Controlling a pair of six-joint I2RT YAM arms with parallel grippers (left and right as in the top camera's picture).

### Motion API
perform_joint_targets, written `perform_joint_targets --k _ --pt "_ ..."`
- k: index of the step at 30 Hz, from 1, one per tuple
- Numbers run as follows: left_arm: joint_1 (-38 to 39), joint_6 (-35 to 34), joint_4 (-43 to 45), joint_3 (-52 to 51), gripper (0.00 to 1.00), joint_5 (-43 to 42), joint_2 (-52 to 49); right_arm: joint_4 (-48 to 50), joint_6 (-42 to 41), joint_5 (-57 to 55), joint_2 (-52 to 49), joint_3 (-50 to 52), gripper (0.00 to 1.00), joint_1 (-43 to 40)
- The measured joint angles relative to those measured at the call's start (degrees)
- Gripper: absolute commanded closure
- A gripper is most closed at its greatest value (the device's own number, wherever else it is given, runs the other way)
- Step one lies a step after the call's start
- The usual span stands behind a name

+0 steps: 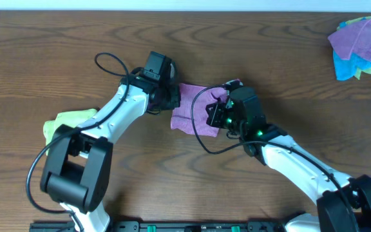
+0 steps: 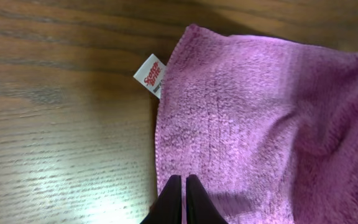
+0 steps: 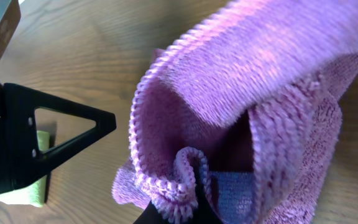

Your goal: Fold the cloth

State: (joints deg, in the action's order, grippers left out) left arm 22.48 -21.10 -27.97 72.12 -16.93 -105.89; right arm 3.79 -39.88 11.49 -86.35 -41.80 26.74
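Observation:
A purple cloth (image 1: 190, 111) lies on the wooden table between my two arms. My left gripper (image 1: 170, 96) is shut with its fingertips (image 2: 184, 186) just above the cloth's (image 2: 253, 118) left edge, near a white label (image 2: 151, 75). My right gripper (image 1: 219, 115) is shut on a hemmed edge of the cloth (image 3: 185, 171) and holds it lifted, so the fabric (image 3: 247, 74) curls up and over in front of the right wrist camera. The left gripper's black body (image 3: 36, 134) shows at the left of that view.
A yellow-green cloth (image 1: 66, 122) lies under my left arm at the left. A heap of purple and blue cloths (image 1: 361, 46) sits at the far right corner. A black cable (image 1: 201, 122) loops over the purple cloth.

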Motion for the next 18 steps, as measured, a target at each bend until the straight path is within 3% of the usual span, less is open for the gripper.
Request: perform_joint_targets --k 8,18 --pt "-3.10 0.42 -4.44 0.00 0.94 1.25 4.52 -1.20 0.02 -0.74 -0.55 -2.43 0.99 2.10" --pt "-7.17 0.61 -9.11 0.00 0.94 1.88 6.75 -5.07 1.03 -1.05 -9.33 -11.41 0.99 5.88"
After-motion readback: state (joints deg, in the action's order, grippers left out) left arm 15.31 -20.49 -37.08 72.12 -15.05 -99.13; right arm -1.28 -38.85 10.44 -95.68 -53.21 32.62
